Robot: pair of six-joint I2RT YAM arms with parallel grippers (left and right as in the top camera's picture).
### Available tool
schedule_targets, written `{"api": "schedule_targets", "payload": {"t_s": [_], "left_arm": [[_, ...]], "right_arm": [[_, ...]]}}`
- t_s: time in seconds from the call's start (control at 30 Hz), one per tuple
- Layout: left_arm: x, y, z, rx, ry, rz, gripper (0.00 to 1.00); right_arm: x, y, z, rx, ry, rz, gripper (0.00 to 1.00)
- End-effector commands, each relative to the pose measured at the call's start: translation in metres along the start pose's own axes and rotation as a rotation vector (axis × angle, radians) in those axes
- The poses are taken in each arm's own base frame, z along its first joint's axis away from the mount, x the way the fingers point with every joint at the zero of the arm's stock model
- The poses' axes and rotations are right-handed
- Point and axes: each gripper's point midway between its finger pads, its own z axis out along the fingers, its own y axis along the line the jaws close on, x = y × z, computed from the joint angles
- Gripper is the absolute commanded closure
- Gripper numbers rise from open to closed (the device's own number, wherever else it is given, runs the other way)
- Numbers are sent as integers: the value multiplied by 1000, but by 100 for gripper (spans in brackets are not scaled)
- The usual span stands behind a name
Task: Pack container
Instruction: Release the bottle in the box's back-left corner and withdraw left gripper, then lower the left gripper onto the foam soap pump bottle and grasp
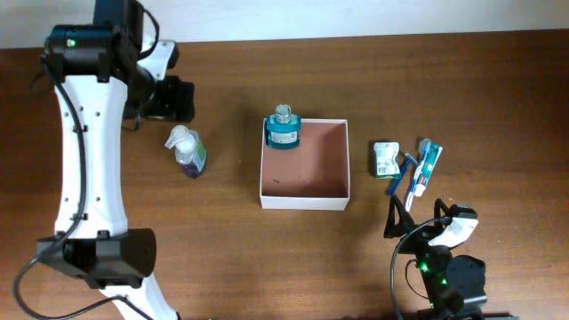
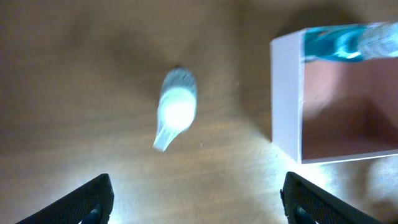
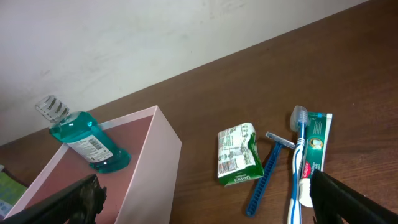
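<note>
At mid-table sat the container [image 1: 311,169], open side up, a teal bottle [image 1: 284,132] in its 11 o'clock corner. Well apart, at the container's 10 o'clock, hung the left gripper [image 1: 176,100], jaws spread wide and holding nothing. From its wrist, the container's white wall lay toward 2 o'clock, outside the fingers [image 2: 87,202], and a spray bottle [image 2: 176,106] was ahead of the gap at 12 o'clock. At the container's 4 o'clock sat the right gripper [image 1: 416,218], jaws likewise wide and empty, the container off toward its 10 o'clock. Packet [image 1: 385,158], razor [image 1: 397,182], toothbrush [image 1: 418,173] and tube [image 1: 430,167] lay together at the container's 3 o'clock.
</note>
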Motion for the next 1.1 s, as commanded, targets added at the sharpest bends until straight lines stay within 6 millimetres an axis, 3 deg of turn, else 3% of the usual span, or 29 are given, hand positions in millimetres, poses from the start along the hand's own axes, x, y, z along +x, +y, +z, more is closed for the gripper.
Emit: {"api": "schedule_targets", "payload": {"t_s": [0.0,0.13,0.7,1.07], "left_arm": [[13,10,23,-1,84,-46,13],[12,13,46,1,99,-48,13],[10,21,93,-18,102,-35,15],[8,23,106,-19,90,-34,27]], "right_arm": [[0,-4,0,18,-7,2,2],[0,-4,0,18,-7,2,2],[0,-4,0,18,-7,2,2],[0,-4,0,18,-7,2,2]]}}
